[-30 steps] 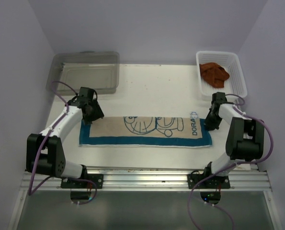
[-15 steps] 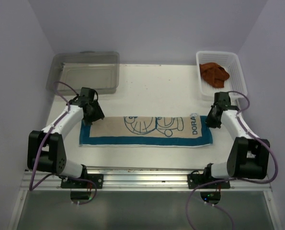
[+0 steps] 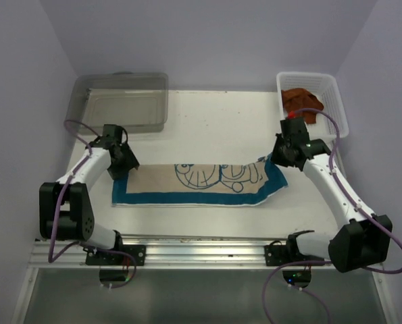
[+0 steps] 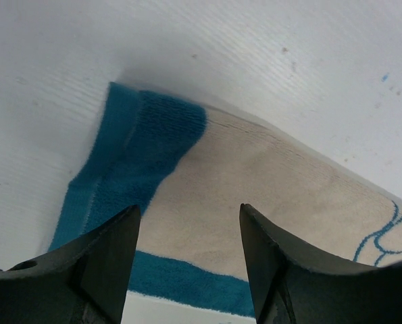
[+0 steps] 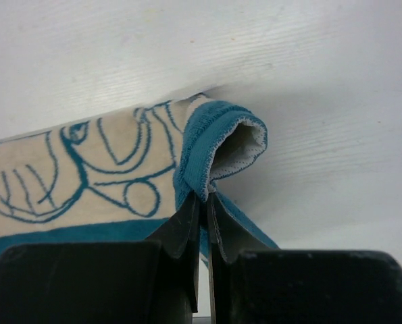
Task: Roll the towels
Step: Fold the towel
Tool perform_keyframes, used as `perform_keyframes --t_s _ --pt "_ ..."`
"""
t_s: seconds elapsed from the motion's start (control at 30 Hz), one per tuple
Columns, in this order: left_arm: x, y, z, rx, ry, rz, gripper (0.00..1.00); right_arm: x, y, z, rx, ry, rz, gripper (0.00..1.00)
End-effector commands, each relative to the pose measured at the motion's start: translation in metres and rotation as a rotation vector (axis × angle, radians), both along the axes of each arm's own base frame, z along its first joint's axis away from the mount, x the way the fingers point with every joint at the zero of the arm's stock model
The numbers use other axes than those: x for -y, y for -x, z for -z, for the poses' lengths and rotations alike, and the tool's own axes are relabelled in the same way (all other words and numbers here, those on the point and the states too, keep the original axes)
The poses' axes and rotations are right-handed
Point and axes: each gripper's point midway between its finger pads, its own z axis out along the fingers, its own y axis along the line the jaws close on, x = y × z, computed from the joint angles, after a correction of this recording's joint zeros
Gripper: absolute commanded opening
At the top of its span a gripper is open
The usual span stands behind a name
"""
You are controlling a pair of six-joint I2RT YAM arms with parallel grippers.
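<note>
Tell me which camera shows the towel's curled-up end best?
The right wrist view: the cream cloth towel with blue edges curls up close, pinched by the right end effector. The top view shows that end tiny and far off; the left wrist view shows only the flat far corner.

clear plastic bin (image 3: 119, 111): far left corner of the table
white mesh basket (image 3: 307, 75): far right corner, close to the right wall
table (image 3: 214, 128): white top with small dark specks
metal rail (image 3: 201, 251): along the near table edge, left to right
walls (image 3: 207, 40): pale lilac, at left, far and right
</note>
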Motion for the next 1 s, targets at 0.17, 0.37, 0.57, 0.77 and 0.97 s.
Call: perform_keyframes --t_s 0.17,0.37,0.57,0.77,0.97 --pt "-0.009 0.018 0.039 -0.076 0.078 -0.049 0.64 -0.069 -0.008 -0.049 0.104 -0.132 -0.101 0.00" --pt "0.012 0.034 0.071 -0.154 0.142 -0.041 0.63 -0.090 -0.011 -0.050 0.117 -0.167 -0.139 0.00" --pt "0.051 0.042 0.086 -0.197 0.169 0.032 0.62 -0.074 -0.007 -0.059 0.146 -0.106 -0.109 0.00" --pt "0.070 0.043 0.087 -0.190 0.193 0.054 0.62 -0.056 -0.005 -0.066 0.154 -0.051 -0.099 0.00" --pt "0.092 0.043 0.092 -0.213 0.190 0.110 0.61 -0.083 -0.008 -0.082 0.173 -0.109 -0.159 0.00"
